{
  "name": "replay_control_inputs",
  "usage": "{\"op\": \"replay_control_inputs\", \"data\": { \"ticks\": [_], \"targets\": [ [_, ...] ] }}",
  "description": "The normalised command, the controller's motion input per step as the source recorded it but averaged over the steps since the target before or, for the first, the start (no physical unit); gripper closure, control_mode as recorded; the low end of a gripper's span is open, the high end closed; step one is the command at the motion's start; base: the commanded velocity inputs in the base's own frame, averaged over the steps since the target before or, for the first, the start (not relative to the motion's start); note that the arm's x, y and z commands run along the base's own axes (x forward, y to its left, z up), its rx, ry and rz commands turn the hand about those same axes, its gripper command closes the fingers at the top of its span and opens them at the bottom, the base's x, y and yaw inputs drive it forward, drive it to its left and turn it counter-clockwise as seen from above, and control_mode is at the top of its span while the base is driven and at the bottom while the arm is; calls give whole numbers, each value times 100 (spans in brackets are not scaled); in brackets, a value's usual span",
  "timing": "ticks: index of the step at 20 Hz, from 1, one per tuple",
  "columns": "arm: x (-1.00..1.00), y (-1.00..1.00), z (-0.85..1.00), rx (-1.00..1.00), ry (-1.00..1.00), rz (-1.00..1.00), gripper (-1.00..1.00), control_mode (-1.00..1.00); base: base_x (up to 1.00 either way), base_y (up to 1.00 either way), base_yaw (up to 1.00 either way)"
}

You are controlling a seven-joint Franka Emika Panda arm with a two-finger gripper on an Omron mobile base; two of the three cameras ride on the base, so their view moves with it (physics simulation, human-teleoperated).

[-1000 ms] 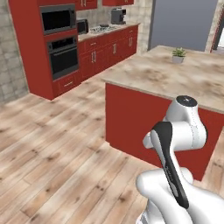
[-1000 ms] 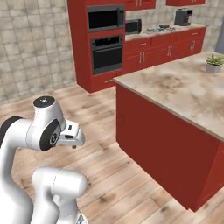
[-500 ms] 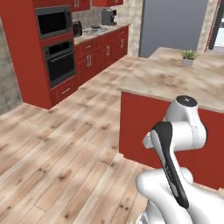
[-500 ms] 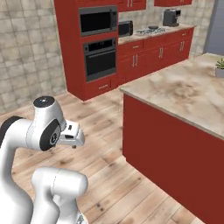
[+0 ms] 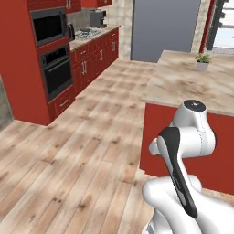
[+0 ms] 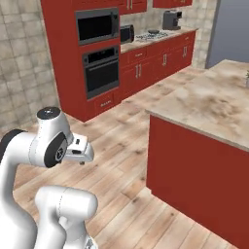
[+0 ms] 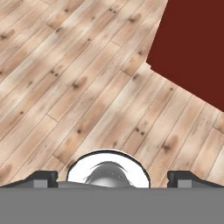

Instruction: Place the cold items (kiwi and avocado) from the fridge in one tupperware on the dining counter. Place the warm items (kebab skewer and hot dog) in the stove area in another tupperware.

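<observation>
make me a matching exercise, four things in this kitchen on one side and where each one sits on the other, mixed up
Things:
1. potted plant
2. coffee machine
3. wall oven
4. gripper

Places:
A. in the tall red cabinet, below the microwave
B. over the wooden floor, jaws open
C. on the far part of the island counter
D. on the back counter, beyond the stovetop

Pairs: 1-C, 2-D, 3-A, 4-B
</observation>
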Motion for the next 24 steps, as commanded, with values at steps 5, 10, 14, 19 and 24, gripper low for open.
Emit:
{"op": "replay_control_inputs", "data": {
  "ticks": [5,10,14,19,24],
  "targets": [
    [0,0,0,0,0,0,-100,100,40,100,-45],
    [0,0,0,0,0,0,-100,100,94,100,-48],
    [0,0,0,0,0,0,-100,100,82,100,-45],
    [0,0,0,0,0,0,-100,100,57,89,-34],
    [0,0,0,0,0,0,-100,100,55,94,-33]
  ]
}}
